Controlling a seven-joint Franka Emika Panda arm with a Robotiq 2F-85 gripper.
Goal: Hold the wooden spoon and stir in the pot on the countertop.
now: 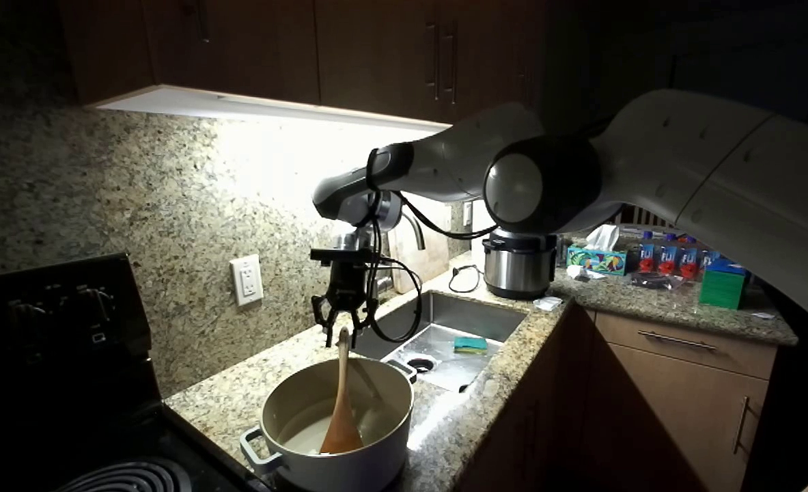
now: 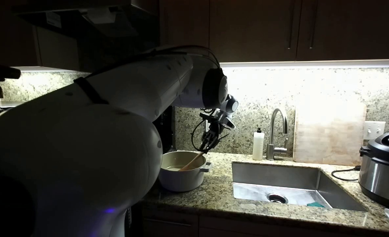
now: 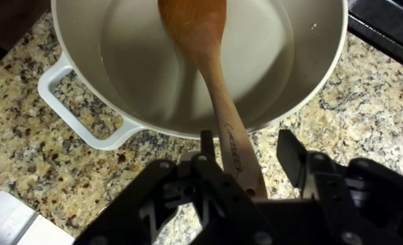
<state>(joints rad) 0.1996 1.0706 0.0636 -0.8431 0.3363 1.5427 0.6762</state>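
The wooden spoon [image 1: 341,417] leans inside the cream-white pot [image 1: 349,471], its bowl down in clear liquid and its handle rising over the rim. The pot stands on the speckled countertop [image 1: 260,372] beside the stove; an exterior view also shows the pot [image 2: 181,181] and spoon [image 2: 191,162]. My gripper [image 1: 342,335] is above the pot's sink-side rim, at the top of the handle. In the wrist view the gripper [image 3: 247,149] is open. The spoon handle [image 3: 235,149] lies between its fingers, nearer the left one, with gaps visible on both sides. The handle's end meets the dark gripper body.
A steel sink [image 1: 479,311] with a green sponge [image 1: 470,344] lies beyond the pot. The black stove [image 1: 199,437] adjoins the pot's near side. The backsplash [image 1: 192,225] rises behind. A soap bottle [image 2: 258,144], faucet [image 2: 271,131] and steel-and-black cooker [image 2: 383,174] stand around the sink.
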